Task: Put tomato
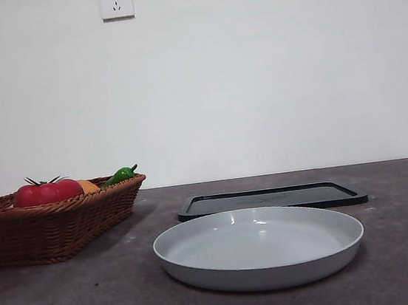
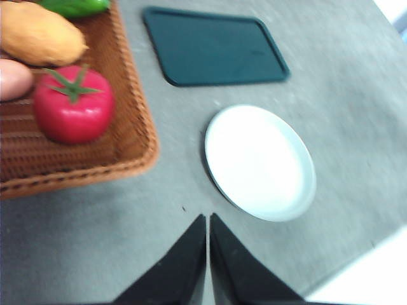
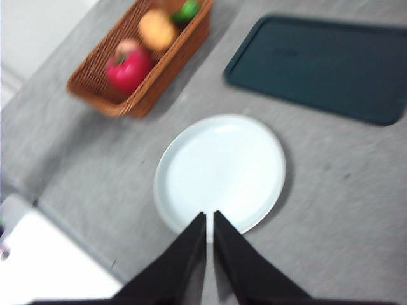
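Observation:
The red tomato [image 1: 44,193] with a green calyx lies in a brown wicker basket [image 1: 46,228] at the left of the table. It also shows in the left wrist view [image 2: 73,105] and in the right wrist view [image 3: 129,68]. A pale round plate [image 1: 259,246] stands empty at the front middle. My left gripper [image 2: 208,219] is shut and empty, high above the table between basket and plate. My right gripper [image 3: 209,216] is shut and empty, high above the plate's [image 3: 219,171] near edge. Neither gripper shows in the front view.
The basket also holds an orange fruit [image 2: 39,35], a green pepper [image 1: 121,174] and a pale pink fruit [image 2: 13,77]. A flat dark tray [image 1: 271,199] lies behind the plate. A wall socket [image 1: 116,1] is on the white back wall.

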Controlling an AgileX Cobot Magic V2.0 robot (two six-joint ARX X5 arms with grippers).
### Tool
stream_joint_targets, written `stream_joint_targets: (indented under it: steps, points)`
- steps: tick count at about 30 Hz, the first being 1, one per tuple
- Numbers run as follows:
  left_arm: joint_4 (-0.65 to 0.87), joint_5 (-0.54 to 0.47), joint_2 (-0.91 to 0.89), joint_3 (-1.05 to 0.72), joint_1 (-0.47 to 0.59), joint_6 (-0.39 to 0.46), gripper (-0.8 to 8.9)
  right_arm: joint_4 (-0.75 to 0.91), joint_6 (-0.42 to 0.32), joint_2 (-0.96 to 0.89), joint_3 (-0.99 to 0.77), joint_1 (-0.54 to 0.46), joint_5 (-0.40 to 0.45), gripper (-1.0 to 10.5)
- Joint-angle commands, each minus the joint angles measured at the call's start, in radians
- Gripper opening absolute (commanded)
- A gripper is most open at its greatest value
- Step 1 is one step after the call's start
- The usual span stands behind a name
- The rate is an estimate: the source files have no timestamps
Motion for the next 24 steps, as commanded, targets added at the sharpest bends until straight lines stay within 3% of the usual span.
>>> stream_joint_targets:
  steps: [1,9,16,21,24]
  points:
    - [-0.027,0.006,0.005,0.03,-0.018,0.034,0.09,-0.021,-0.04,0.02,0.026,0.054,-0.005,0.1]
    - [-0.067,0.006,0.003,0.031,-0.041,0.04,0.09,-0.06,-0.064,0.033,0.026,0.173,0.011,0.1]
    - [-0.066,0.006,0.003,0.031,-0.041,0.039,0.45,-0.059,-0.062,0.033,0.026,0.186,0.01,0.3]
    - [-0.065,0.006,0.003,0.031,-0.041,0.032,2.78,-0.058,-0.062,0.033,0.026,0.186,0.01,3.5]
    - [-0.065,0.005,0.003,0.031,-0.041,0.032,4.49,-0.058,-0.062,0.033,0.026,0.186,0.01,4.6]
